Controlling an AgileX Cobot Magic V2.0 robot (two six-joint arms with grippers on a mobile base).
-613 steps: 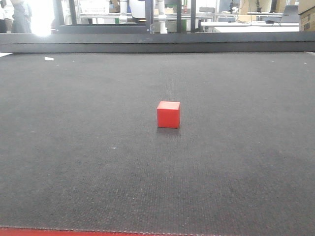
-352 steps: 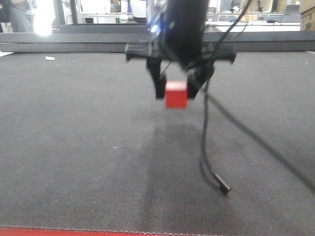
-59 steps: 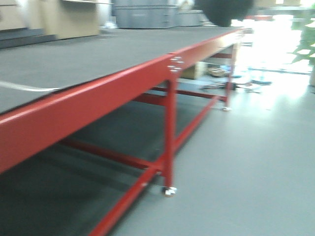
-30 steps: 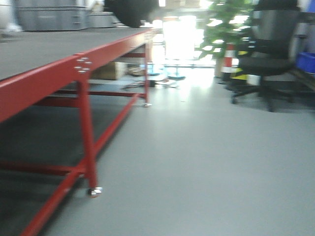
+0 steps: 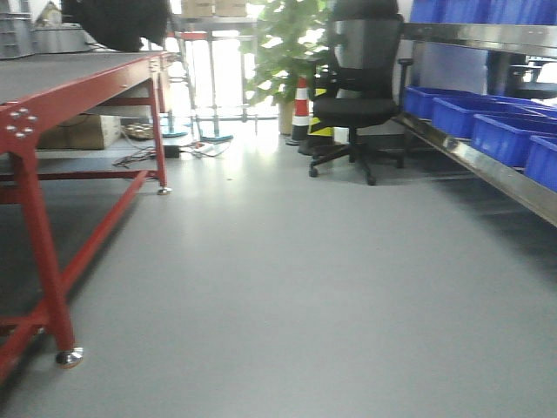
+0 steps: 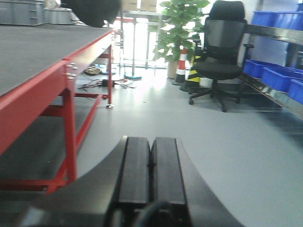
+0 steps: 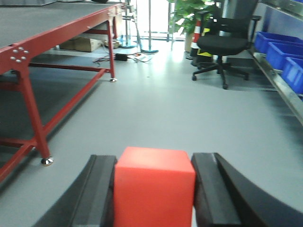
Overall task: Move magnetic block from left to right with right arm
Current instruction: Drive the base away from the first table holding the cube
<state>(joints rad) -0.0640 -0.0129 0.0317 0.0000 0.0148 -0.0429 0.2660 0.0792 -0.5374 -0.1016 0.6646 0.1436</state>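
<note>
The magnetic block [image 7: 154,187], a bright-red cube, fills the bottom centre of the right wrist view. My right gripper [image 7: 154,158] is shut on it, one black finger pressed against each side, and holds it in the air above the grey floor. In the left wrist view my left gripper [image 6: 151,139] is shut, its two pads touching with nothing between them. Neither gripper nor the block shows in the front view, where only a dark blurred shape [image 5: 113,22] hangs at the top left.
A red-framed table [image 5: 52,87] with a dark top runs along the left. Ahead stand a black office chair [image 5: 357,87], a potted plant [image 5: 278,52] and a striped cone [image 5: 301,109]. Blue bins [image 5: 487,122] line a metal shelf on the right. The floor [image 5: 287,287] is grey.
The front view has swung right: the red table slid to the left edge, while the chair, plant and blue bins came into view. The block has also been lifted off the dark mat.
</note>
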